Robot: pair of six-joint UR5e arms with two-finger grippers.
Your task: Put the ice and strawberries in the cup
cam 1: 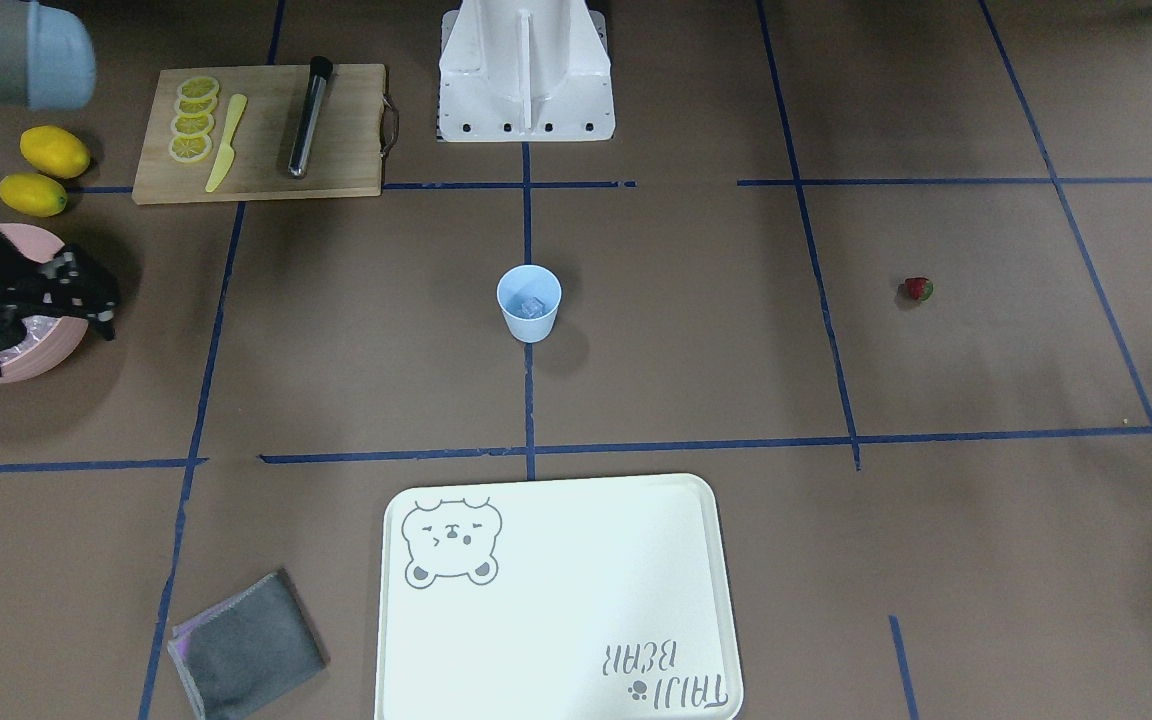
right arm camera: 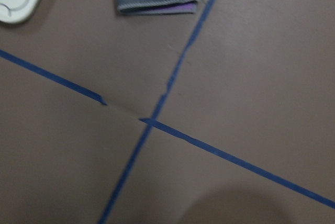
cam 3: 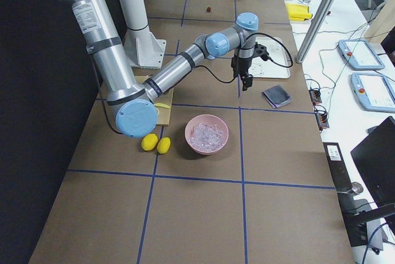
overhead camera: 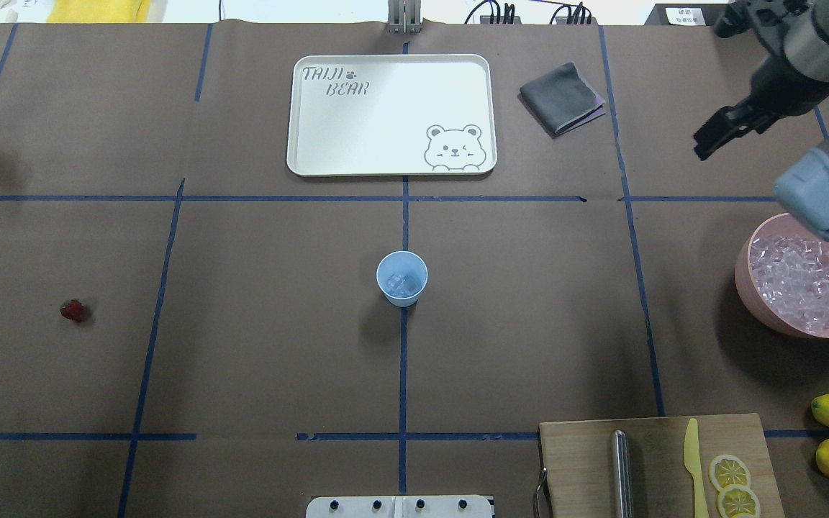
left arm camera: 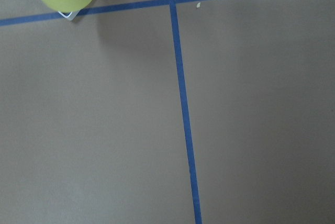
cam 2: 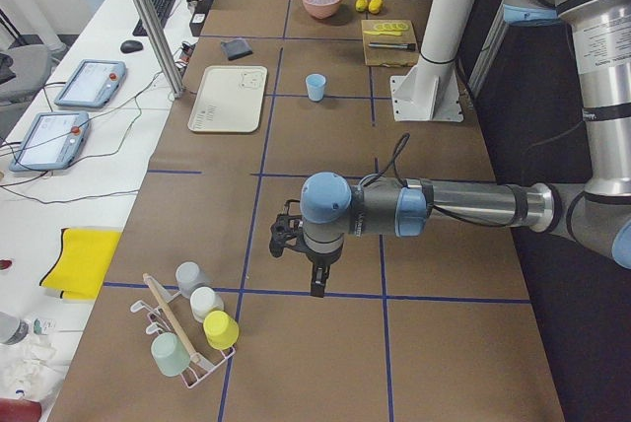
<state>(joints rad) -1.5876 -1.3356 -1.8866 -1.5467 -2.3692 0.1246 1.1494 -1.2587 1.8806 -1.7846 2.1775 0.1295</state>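
The pale-blue cup (cam 1: 529,303) stands upright at the table's middle with clear ice (overhead camera: 403,283) in it. A pink bowl (overhead camera: 745,288) full of ice cubes (overhead camera: 803,284) sits on the robot's right side. The red strawberry (overhead camera: 73,311) lies alone on the robot's left side. My right gripper (cam 1: 48,348) hangs over bare table near the grey cloth, its fingers spread and empty. My left gripper (cam 2: 314,279) shows only in the exterior left view, low over bare table near a cup rack; I cannot tell if it is open or shut.
A white bear tray (overhead camera: 299,115) and a grey cloth (overhead camera: 560,97) lie at the far side. A wooden board (cam 1: 336,130) holds lemon slices, a yellow knife and a metal rod. Two lemons (cam 1: 46,170) lie beside it. A rack of cups (cam 2: 192,328) stands at the left end.
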